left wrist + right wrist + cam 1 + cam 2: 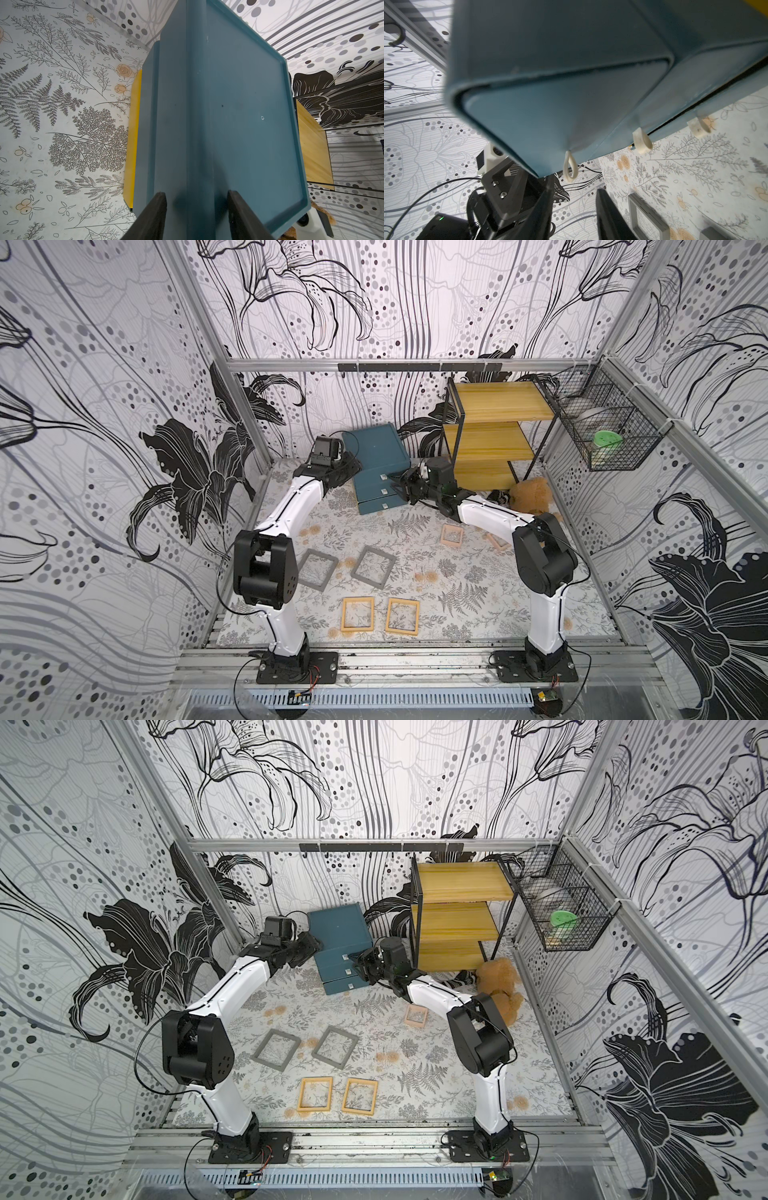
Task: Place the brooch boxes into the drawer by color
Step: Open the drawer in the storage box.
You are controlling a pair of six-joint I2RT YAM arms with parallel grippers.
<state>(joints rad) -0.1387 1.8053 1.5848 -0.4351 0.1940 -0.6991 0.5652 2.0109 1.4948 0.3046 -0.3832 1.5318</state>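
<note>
Left gripper (197,195): you have its black fingers parted astride the top left edge of the small teal-blue three-drawer chest (376,448). Whether the pads touch the chest cannot be told, and nothing is gripped.

Right gripper (575,187): it sits at the chest front, jaws partly open and empty. The pale loop pull (570,168) of the top teal drawer (550,116) hangs just beyond the fingertips, not between them. That drawer looks closed.

The brooch boxes all lie flat on the fern-print tabletop (415,531), in front of the chest and apart from both grippers:
- Two grey frame cases (318,570) (373,569) are side by side.
- Two yellow-tan frame cases (358,614) (402,616) are nearer the arm bases.
- Two small pink-beige frame cases are beside the right forearm.
</note>
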